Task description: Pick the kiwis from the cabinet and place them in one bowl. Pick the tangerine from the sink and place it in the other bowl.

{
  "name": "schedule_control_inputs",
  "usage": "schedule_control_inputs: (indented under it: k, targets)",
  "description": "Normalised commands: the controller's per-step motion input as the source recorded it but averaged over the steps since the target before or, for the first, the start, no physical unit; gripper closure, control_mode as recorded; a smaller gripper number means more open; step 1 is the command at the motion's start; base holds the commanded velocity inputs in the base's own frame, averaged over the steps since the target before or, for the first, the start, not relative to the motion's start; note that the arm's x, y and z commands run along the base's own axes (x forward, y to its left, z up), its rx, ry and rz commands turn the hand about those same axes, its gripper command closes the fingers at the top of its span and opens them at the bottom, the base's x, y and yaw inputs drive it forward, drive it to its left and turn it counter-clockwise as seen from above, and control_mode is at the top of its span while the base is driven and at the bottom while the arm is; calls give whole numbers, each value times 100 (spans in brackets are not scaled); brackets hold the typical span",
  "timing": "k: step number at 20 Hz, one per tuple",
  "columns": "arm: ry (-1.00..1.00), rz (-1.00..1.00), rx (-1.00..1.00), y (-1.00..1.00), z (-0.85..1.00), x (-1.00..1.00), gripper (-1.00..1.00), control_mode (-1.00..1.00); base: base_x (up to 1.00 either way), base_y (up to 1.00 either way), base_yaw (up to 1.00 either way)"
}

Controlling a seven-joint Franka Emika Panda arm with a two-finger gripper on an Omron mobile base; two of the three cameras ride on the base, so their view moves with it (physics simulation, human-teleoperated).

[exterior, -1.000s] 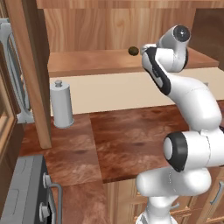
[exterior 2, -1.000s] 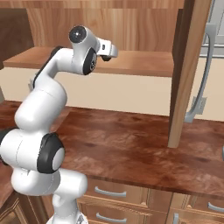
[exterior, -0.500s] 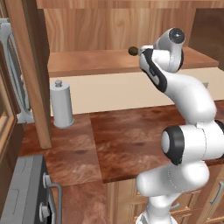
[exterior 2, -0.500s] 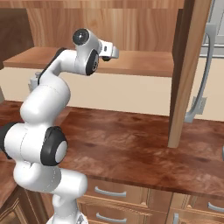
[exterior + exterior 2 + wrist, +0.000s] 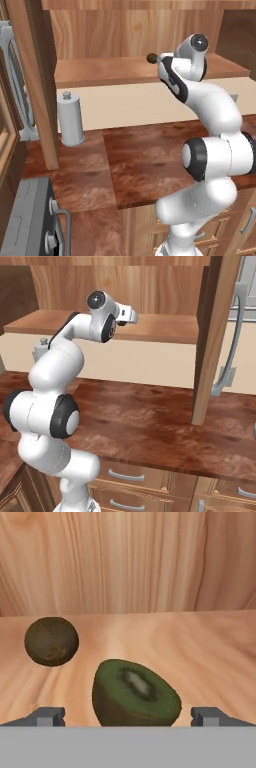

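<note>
Two kiwis lie on the light wood shelf of the cabinet. The nearer kiwi, with a green cut face, sits between the two finger tips of my open gripper. A whole dark kiwi rests farther back and to the left. From the left base view, one kiwi shows as a dark spot just ahead of my gripper, which reaches over the cabinet shelf. The right base view has the gripper at the shelf edge. Nothing is held.
The open cabinet door with a grey bar handle stands to the right of the arm. A grey canister stands on the brown counter by the wall. A stove sits at the lower left.
The hand has edged forward over the shelf toward the kiwis. The jaws have stayed wide and the fruit has not moved.
</note>
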Motion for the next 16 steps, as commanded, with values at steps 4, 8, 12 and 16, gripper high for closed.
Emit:
schedule_control_inputs:
  k: [4,8,12,16]
  targets:
    - [0,0,0,-1,0,22,-100,-100,0,0,0]
    - [2,0,0,0,-1,14,-100,-100,0,0,0]
    - [5,0,0,0,-1,4,100,-100,0,0,0]
    - [1,0,0,0,0,0,100,-100,0,0,0]
